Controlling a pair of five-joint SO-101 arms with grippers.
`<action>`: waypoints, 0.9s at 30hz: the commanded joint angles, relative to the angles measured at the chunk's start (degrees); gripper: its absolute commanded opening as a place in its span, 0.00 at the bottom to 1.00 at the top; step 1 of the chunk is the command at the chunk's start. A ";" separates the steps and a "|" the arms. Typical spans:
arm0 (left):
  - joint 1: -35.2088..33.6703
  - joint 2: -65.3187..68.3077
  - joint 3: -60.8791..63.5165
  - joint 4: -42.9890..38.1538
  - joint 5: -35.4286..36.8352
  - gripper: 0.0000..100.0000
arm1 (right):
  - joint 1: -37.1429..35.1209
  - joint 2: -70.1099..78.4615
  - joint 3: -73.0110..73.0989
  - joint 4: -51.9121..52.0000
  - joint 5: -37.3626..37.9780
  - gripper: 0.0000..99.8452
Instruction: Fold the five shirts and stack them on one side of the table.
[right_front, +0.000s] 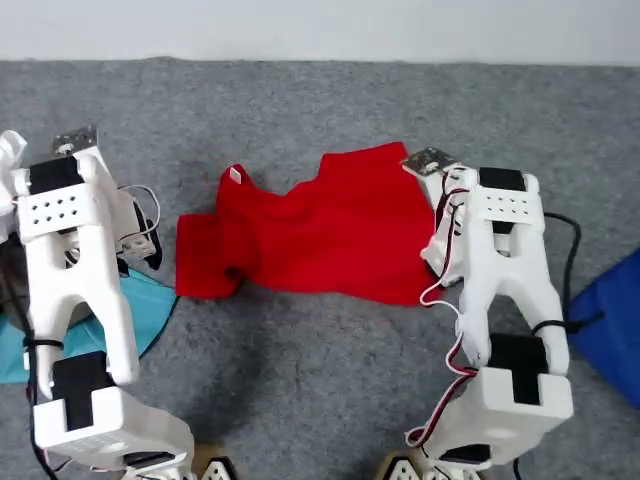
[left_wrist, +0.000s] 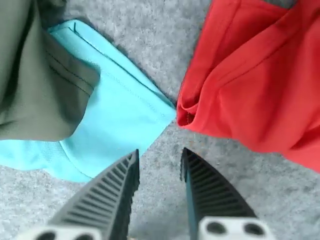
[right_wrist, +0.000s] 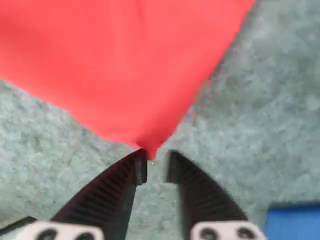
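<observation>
A rumpled red shirt (right_front: 320, 235) lies in the middle of the grey table (right_front: 330, 370), the left hand (left_wrist: 160, 155) open just beside its edge, the right hand (right_wrist: 156, 162) slightly parted at its corner.

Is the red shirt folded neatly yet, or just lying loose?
Loose, not neatly folded: the red shirt lies rumpled with an uneven outline, and its end nearest the turquoise shirt is doubled over.
</observation>
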 joint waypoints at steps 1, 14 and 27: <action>-0.35 -2.81 -0.04 1.85 -0.62 0.13 | -1.80 -2.86 -2.11 1.01 -2.73 0.31; -0.26 -2.90 0.04 1.93 -0.62 0.13 | -8.48 -1.01 -2.29 -2.33 -7.21 0.36; -0.26 -2.90 0.04 1.93 -0.62 0.13 | -7.60 19.91 -4.75 -8.92 -7.21 0.27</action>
